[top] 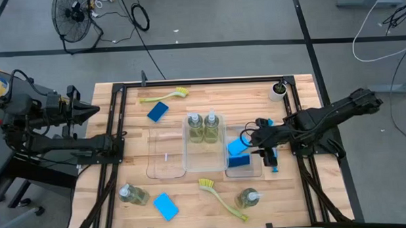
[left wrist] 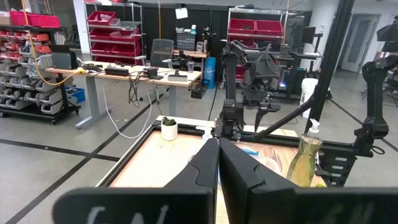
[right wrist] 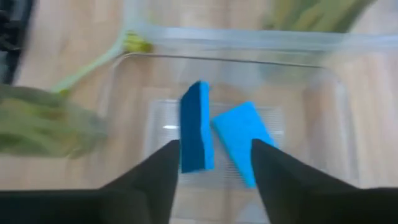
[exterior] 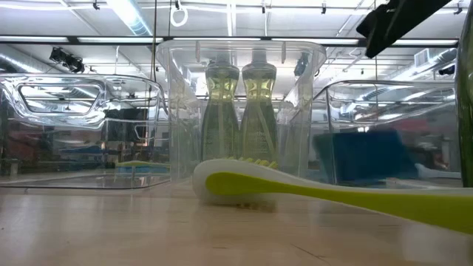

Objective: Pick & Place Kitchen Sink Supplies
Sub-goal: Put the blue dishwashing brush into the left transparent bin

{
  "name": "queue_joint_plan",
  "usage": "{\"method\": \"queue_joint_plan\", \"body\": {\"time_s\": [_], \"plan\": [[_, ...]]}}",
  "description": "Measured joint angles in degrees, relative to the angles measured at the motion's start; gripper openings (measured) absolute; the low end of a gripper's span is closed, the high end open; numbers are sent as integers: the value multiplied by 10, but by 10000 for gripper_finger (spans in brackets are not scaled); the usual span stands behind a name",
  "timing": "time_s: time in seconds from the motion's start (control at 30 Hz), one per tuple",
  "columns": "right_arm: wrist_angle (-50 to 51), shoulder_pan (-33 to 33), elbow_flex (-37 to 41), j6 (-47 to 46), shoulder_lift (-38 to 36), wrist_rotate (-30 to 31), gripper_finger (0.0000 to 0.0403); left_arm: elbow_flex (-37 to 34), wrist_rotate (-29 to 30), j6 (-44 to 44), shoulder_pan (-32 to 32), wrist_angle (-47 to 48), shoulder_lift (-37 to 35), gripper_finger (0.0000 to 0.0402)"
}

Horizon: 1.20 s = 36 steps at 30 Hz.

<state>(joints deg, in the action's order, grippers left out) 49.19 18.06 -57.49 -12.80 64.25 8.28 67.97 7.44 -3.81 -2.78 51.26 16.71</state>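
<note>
My right gripper [top: 250, 138] [right wrist: 216, 147] hangs open above the small clear tray [top: 257, 172] on the right, touching nothing. Two blue sponges lie in that tray: one stands on its long edge [right wrist: 198, 127], the other [right wrist: 241, 140] is tilted beside it. Two soap bottles [top: 203, 127] stand upright in the tall middle tray. On the table lie two more bottles [top: 133, 194] [top: 248, 198], two blue sponges [top: 157, 111] [top: 166, 205] and two yellow-green brushes [top: 165, 96] [top: 223, 198]. A blue brush [top: 273, 157] shows under the right arm. My left gripper [top: 89, 111] [left wrist: 217, 155] is shut, off the table's left edge.
A shallow clear tray [top: 154, 171] sits left of the tall one. A small white cup [top: 278, 91] stands at the far right corner. A black frame [top: 115, 130] borders the wooden table. In the low view, the near brush [exterior: 244, 185] lies across the front.
</note>
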Motion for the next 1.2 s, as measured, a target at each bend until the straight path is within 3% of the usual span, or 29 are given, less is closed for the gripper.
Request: {"method": "queue_joint_plan", "body": {"time_s": [0.13, 0.27, 0.57, 0.7, 0.93, 1.2], "plan": [[-1, -2, 1, 2, 0, 59, 260, 0, 0, 0, 0, 0, 0, 18], [0, -31, 2, -16, 0, 87, 281, 0, 0, 0, 0, 0, 0, 18], [61, -147, 3, -107, 0, 88, 267, 0, 0, 0, 0, 0, 0, 18], [57, -184, 3, -76, 15, 80, 258, 0, 0, 0, 0, 0, 0, 18], [11, -259, 3, -1, 55, -5, 249, 0, 0, 0, 0, 0, 0, 18], [21, -322, 3, 27, 55, -7, 240, 0, 0, 0, 0, 0, 0, 18]]}}
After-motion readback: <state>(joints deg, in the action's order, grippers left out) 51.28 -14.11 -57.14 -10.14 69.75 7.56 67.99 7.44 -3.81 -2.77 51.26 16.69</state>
